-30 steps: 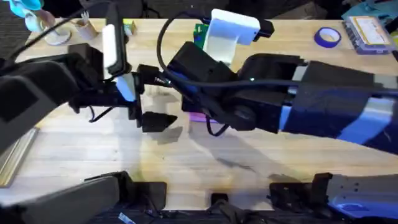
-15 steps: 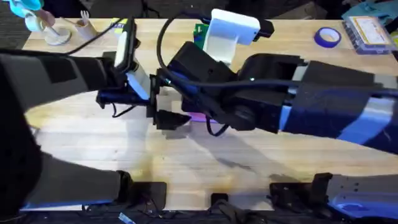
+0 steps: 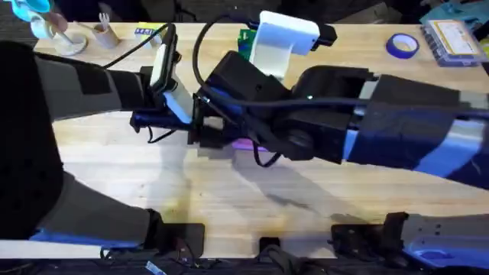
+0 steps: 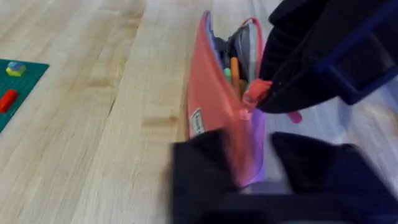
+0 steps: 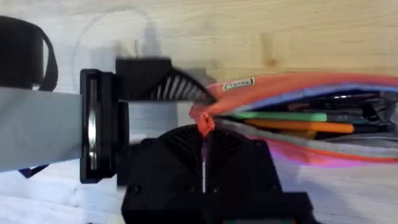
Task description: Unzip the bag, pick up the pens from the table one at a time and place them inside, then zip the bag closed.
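1. Over the last second in the overhead view, the left arm edges a little further in toward the centre, carrying the left gripper [image 3: 200,131] up against the right arm's wrist, where the two now meet over the bag [image 3: 243,143].

2. The bag lies on the table [image 3: 229,206] near its centre, mostly hidden from above beneath the right arm, with only a sliver of pink-purple fabric showing.

3. The pens [image 5: 292,120] are already inside: the right wrist view shows a green barrel, an orange one and darker ones lying lengthwise in the open mouth, and the left wrist view shows an orange and a green tip [image 4: 231,68] poking up in the opening. No loose pen can be seen on the bare parts of the table, though the arms cover much of it.

4. Judging from this, unzipping and loading look finished, and the zip-up is what remains; the zipper is open along most of the bag's length.

5. The right gripper [image 5: 203,132] has its jaws pressed together at the end of the zipper, seemingly pinching the orange pull tab [image 5: 204,124]; the tab itself is small and partly hidden.

6. The left gripper [image 4: 249,158] has its fingers [image 4: 199,168] partly spread on either side of the bag's near end [image 4: 245,155], the fabric sitting between them; whether they are gripping it or only bracketing it cannot be told.
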`<state>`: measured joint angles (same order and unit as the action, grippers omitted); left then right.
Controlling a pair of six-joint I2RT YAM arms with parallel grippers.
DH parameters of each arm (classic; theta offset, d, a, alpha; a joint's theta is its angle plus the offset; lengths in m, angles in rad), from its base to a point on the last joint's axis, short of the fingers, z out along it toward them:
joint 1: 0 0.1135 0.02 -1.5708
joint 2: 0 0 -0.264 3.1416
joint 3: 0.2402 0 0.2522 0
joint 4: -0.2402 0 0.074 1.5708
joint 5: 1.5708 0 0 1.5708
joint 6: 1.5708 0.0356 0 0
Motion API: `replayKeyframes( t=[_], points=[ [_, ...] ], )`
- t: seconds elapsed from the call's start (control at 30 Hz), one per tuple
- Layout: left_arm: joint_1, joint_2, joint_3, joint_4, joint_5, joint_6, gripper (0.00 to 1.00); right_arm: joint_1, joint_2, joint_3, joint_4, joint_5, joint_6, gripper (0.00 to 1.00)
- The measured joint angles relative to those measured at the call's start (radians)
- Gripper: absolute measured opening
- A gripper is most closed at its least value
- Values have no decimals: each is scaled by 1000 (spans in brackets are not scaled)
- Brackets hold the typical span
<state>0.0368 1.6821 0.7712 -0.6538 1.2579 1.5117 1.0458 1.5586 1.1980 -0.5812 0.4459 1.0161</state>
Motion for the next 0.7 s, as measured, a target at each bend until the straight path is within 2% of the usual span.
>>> replayKeyframes(
  t=[0.07, 0.1, 0.4, 0.7],
  points=[
    [0, 0, 0, 8, -1, 0, 123, 1, 0, 0, -1, -5, 0, 31],
    [0, 0, 0, 4, -2, 1, 68, 1, 0, 0, -1, -6, 0, 31],
    [0, 0, 0, 4, -2, 0, 45, -17, 0, 0, -23, -10, -27, 31],
    [0, 0, 0, 5, -5, 0, 45, -148, -13, 3, -193, -34, -44, 31]
  ],
)
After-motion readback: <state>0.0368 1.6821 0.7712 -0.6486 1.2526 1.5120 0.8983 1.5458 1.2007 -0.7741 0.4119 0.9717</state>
